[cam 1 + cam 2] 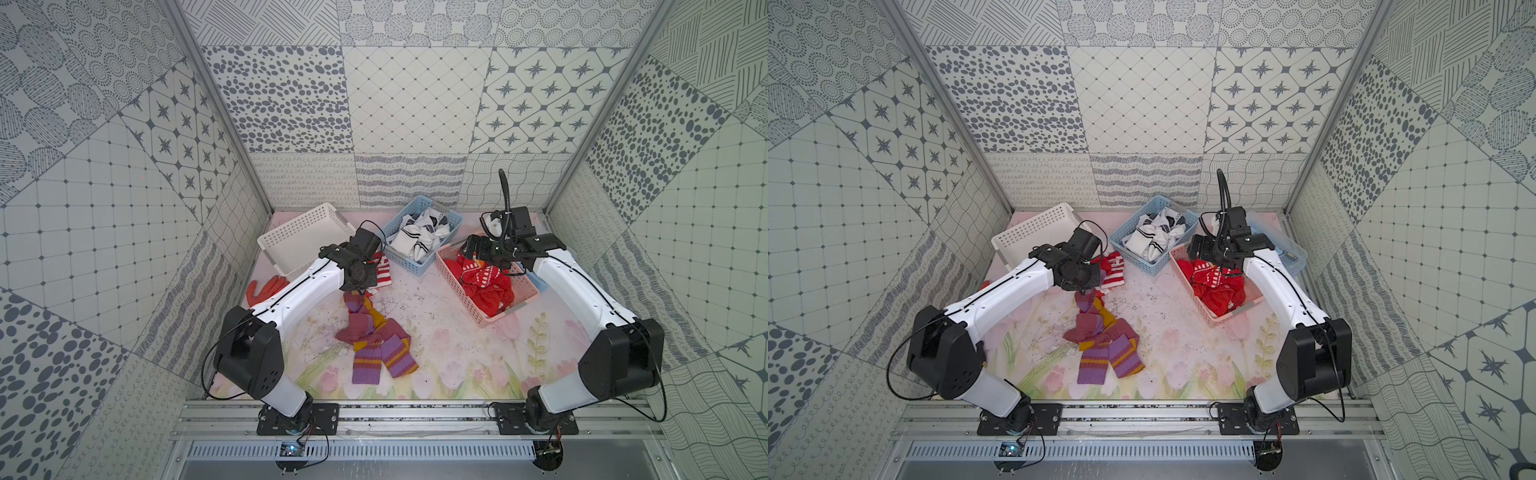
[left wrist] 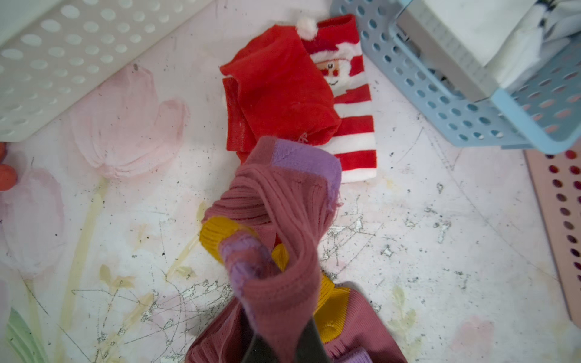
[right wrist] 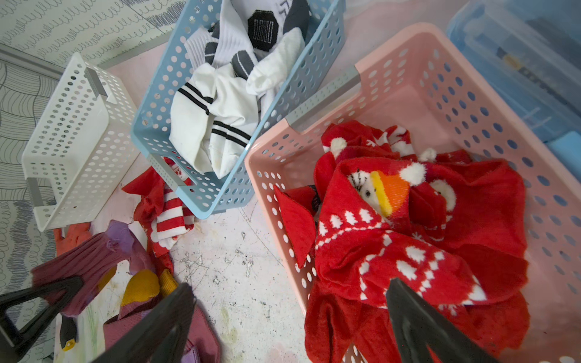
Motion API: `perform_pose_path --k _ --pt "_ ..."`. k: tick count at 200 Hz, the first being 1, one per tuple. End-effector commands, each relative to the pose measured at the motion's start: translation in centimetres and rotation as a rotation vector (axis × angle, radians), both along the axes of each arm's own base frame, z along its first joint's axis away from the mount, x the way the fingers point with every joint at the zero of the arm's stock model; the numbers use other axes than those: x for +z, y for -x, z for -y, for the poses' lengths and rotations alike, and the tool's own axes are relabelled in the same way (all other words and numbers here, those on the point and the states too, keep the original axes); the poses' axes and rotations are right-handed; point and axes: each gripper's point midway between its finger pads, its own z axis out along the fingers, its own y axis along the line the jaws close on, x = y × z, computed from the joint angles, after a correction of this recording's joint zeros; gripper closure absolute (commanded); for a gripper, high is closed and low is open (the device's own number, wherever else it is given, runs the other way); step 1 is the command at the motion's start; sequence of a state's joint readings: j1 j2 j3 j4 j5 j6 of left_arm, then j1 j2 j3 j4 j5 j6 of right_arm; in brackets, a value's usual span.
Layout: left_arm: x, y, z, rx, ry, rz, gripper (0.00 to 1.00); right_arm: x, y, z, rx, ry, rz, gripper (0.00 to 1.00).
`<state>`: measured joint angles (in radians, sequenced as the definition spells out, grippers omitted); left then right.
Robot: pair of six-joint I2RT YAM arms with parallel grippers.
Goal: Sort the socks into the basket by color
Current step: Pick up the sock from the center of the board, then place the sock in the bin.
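My left gripper is shut on a mauve sock with purple and mustard bands, pinching a fold of it above the table. More purple-mauve socks lie in a heap mid-table. A red-and-white striped Santa sock lies on the table beside the blue basket, which holds white socks. The pink basket holds red socks. My right gripper hangs open over the pink basket's left side, holding nothing.
An empty white basket stands upright at the back left. An orange glove rests on the table under my left arm. A clear blue lidded box stands behind the pink basket. Patterned walls close in three sides.
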<state>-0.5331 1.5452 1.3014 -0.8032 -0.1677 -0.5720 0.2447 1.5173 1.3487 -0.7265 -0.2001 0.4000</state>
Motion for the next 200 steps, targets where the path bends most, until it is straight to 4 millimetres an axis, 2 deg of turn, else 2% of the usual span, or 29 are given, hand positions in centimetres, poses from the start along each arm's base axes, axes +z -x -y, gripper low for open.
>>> perform_pose_path --k 1,31,57,102,135,171,200 --pt "3.5 0.8 -1.2 0.002 -0.006 0.044 1.0 2.4 -0.5 -1.0 0.045 -0.02 0.068 0.02" --pt "6.8 0.1 -2.2 0.028 0.027 0.106 1.0 2.5 -0.7 -1.9 0.067 -0.034 0.075 0.02" --pt "9.7 -1.2 -3.5 0.06 0.041 0.175 1.0 2.3 -0.6 -2.8 0.09 -0.042 0.072 0.02" --pt "14.6 -4.5 -6.1 0.104 0.057 0.296 1.0 2.0 -0.4 -4.1 0.121 -0.06 0.06 0.02" --pt "17.7 -7.6 -8.9 0.137 0.047 0.368 1.0 1.7 -0.3 -5.3 0.143 -0.071 0.054 0.02" --pt "19.2 -11.4 -12.4 0.18 0.032 0.407 1.0 1.7 -0.5 -6.5 0.166 -0.088 0.052 0.02" --pt "18.6 -14.5 -15.3 0.217 -0.005 0.408 1.0 1.5 -0.9 -7.2 0.179 -0.09 0.045 0.02"
